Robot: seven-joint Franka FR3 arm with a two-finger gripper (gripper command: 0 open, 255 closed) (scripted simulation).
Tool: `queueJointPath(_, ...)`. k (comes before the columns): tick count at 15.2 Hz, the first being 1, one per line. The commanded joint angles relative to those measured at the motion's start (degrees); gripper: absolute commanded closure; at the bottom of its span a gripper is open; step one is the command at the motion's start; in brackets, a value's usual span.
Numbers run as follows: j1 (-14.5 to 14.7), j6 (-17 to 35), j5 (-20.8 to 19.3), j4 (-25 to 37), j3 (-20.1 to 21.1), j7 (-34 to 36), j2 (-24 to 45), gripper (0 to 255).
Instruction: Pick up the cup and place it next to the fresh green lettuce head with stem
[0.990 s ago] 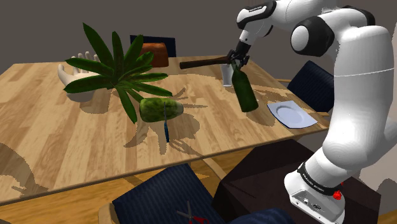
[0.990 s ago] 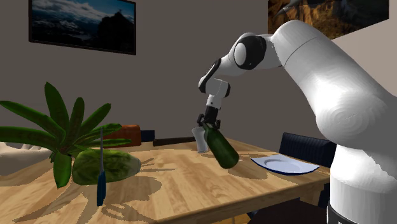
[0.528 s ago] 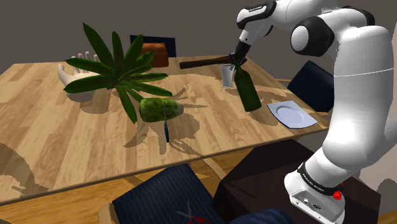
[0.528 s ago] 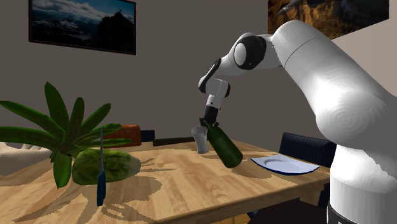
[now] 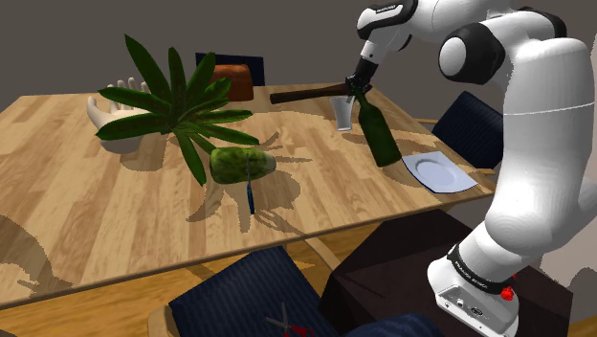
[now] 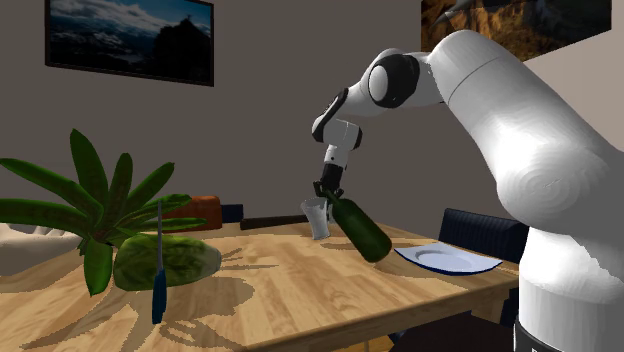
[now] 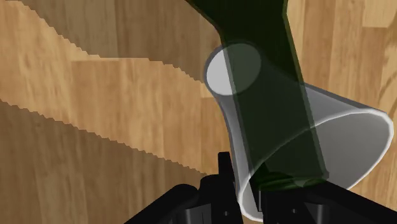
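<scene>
Cup (image 5: 342, 113) stands mouth-up on the worktop (image 5: 86, 230) near its far corner on the arm's side, directly under the pincer (image 5: 355, 93). Key relation: the cup's axis is roughly vertical and the pincer comes in from above along it, sitting at the rim, not around the body. In the wrist view one side of the cup wall is right at the pincer's tip, with the base farther off. Can't tell if the pincer is apart or clamped on that wall, since the see-through cup and the dark bottle overlap there. Complication: the green bottle (image 5: 381, 139) leans hard, neck up against the pincer and just beside the cup rim, base toward the plate (image 5: 438, 172) by the edge nearest the stand. Probable step: securing a rim grip ahead of the lift. My guess is that the lift wants to go straight up, or the bottle may topple toward the plate. Target: the lettuce (image 5: 239, 163) lies well apart, toward the worktop's middle, just beside the plant (image 5: 172, 96). The carry runs from the corner toward the centre, and the lettuce's cup-facing side looks free.
</scene>
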Motion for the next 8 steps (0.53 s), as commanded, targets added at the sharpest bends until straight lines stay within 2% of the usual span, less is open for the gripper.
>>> queueJointPath(1,-0.14,-1.26,-0.23,0.99,-0.12,0.40,-0.33,255)
queueJointPath(8,-0.54,-5.73,-0.85,4.85,-0.37,1.98,-1.27,255)
